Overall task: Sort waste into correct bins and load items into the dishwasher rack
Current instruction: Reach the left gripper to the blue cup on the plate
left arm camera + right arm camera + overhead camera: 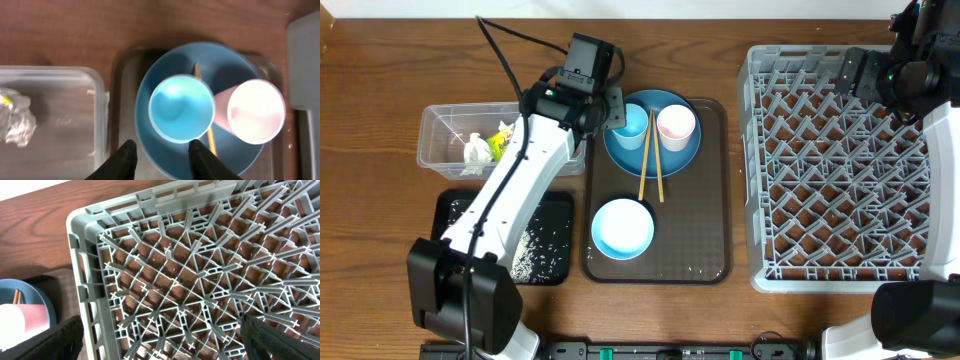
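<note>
L gripper [162,156] part-open, empty, light-blue cup [181,107] just ahead on plate [225,60]; R gripper [162,337] wide open, farther off, over rack [80,255].

2 cups [631,124], 1 plate [678,157], 1 bowl [622,228].

Glossy blue plate [225,62], grey plastic rack [75,245], wooden table [30,235].

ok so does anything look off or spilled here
Mostly tidy. The rice grains are scattered, but inside the black tray. The chopsticks sit askew: splayed apart, top ends on the blue plate, lower ends on the brown tray.
</note>
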`<control>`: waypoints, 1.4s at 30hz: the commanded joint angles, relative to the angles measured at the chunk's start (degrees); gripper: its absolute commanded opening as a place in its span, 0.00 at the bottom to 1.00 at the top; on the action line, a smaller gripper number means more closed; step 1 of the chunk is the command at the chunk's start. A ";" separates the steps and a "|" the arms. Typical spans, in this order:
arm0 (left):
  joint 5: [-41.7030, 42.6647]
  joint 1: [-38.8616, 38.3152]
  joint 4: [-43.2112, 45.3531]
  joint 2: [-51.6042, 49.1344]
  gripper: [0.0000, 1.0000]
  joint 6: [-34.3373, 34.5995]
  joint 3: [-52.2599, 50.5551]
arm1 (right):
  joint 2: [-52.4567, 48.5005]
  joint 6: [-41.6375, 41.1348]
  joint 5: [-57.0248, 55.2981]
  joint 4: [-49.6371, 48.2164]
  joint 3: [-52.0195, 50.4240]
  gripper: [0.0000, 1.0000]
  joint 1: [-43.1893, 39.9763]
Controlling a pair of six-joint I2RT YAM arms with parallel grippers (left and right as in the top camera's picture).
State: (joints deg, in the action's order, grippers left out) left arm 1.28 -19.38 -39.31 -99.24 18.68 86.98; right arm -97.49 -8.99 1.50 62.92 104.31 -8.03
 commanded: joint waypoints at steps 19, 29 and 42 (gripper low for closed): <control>-0.46 -0.09 3.63 -9.11 0.36 0.76 0.98 | 0.09 -0.39 0.44 -2.25 0.96 0.99 -0.15; -0.48 -0.09 4.46 -10.80 0.36 1.20 -1.18 | 0.09 -0.39 0.46 -2.25 0.96 0.99 -0.15; -0.46 -0.09 5.16 -12.66 0.36 1.40 -1.38 | 0.09 -0.39 0.46 -2.25 0.96 0.99 -0.15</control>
State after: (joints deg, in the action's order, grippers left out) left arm 1.28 -19.44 -34.04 -110.63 19.53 86.59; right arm -97.49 -8.99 1.69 60.60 104.31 -8.03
